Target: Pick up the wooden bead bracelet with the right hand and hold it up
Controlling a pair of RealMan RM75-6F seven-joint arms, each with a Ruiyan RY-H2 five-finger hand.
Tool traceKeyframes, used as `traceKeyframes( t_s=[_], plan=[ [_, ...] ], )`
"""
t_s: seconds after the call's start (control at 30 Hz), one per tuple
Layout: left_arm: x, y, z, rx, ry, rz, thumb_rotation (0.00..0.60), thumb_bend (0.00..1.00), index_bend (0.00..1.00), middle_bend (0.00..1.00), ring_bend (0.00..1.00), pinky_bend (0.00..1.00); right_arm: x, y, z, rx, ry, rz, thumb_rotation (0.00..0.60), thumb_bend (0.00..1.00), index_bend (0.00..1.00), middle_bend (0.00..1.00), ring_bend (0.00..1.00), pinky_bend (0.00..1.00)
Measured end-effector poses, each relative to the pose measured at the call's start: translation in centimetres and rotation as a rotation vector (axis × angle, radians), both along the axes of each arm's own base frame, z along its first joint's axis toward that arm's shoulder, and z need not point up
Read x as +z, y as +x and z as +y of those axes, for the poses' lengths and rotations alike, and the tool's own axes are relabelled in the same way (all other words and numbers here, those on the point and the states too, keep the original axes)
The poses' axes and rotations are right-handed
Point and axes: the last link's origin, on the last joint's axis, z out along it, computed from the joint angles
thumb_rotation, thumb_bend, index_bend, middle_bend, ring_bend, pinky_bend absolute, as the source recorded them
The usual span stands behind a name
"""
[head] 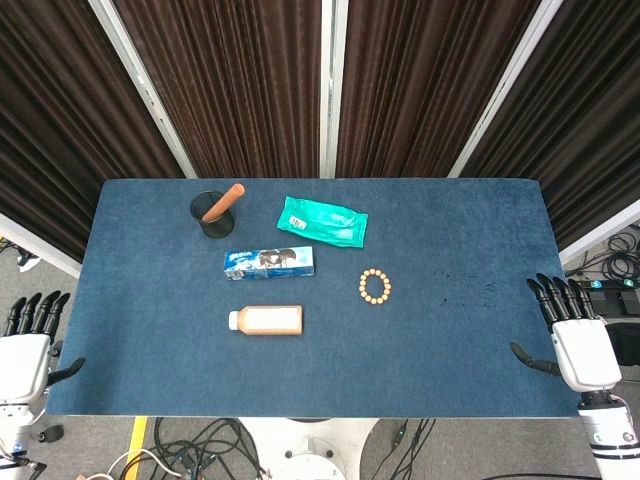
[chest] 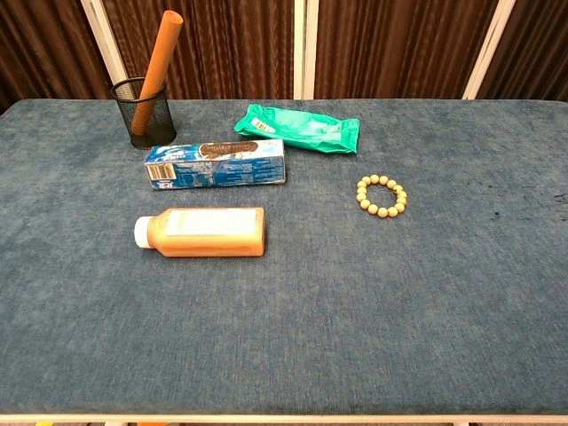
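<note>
Currently, my right hand open and empty at the lower right of the head view, fingers spread, my left hand likewise lower left, wooden bead bracelet flat on blue table, right of centre, well apart from both.

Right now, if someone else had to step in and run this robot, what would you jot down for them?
Left hand: open, holds nothing, at the table's left edge.
Right hand: open, holds nothing, at the table's right edge.
Wooden bead bracelet: flat on the blue table, right of the orange bottle, nothing touching it.
Done: nothing yet.
Left: reach in with the right hand, grip the bracelet, hold it up.
</note>
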Motion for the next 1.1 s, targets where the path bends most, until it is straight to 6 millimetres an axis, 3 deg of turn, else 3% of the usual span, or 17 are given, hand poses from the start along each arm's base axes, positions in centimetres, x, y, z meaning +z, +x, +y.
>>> traceKeyframes(
  t_s=[0.2,0.3,0.43,0.53,0.63,0.87,1.1],
  plan=[
    [0.0,0.1,0.1,0.008,-0.011,-0.005,0.600,0.00,0.08,0.07,0.01,0.00,-0.1,0.1,-0.1,-0.001,0.014,0.002,0.452,0.13,0.00,0.05,0.00,0.00],
    [0.0,0.2,0.2,0.007,-0.011,-0.010,0.600,0.00,0.08,0.07,0.01,0.00,-0.5,0.5,-0.7,0.020,0.038,-0.003,0.462,0.13,0.00,0.11,0.00,0.00],
    [0.0,0.3,0.1,0.005,-0.012,-0.018,0.600,0.00,0.08,0.07,0.01,0.00,-1.6,1.5,-2.4,0.059,0.096,-0.002,0.572,0.21,0.18,0.23,0.00,0.00],
    [0.0,0.1,0.0,0.013,-0.012,-0.024,0.600,0.00,0.08,0.07,0.01,0.00,-3.0,2.5,-4.4,0.088,0.163,0.014,0.600,0.29,0.26,0.26,0.00,0.00],
    [0.1,0.0,-0.2,0.024,-0.014,-0.033,0.600,0.00,0.08,0.07,0.01,0.00,-5.0,3.7,-6.9,0.115,0.242,0.039,0.600,0.30,0.28,0.26,0.00,0.00],
    [0.3,-0.3,-0.4,0.048,-0.014,-0.041,0.600,0.00,0.08,0.07,0.01,0.00,-11.8,6.6,-13.4,0.178,0.380,0.164,0.600,0.30,0.29,0.27,0.00,0.00],
    [0.3,-0.5,-0.4,0.058,-0.018,-0.047,0.600,0.00,0.08,0.07,0.01,0.00,-17.2,8.1,-15.9,0.232,0.412,0.267,0.600,0.19,0.32,0.30,0.00,0.00]
  ],
)
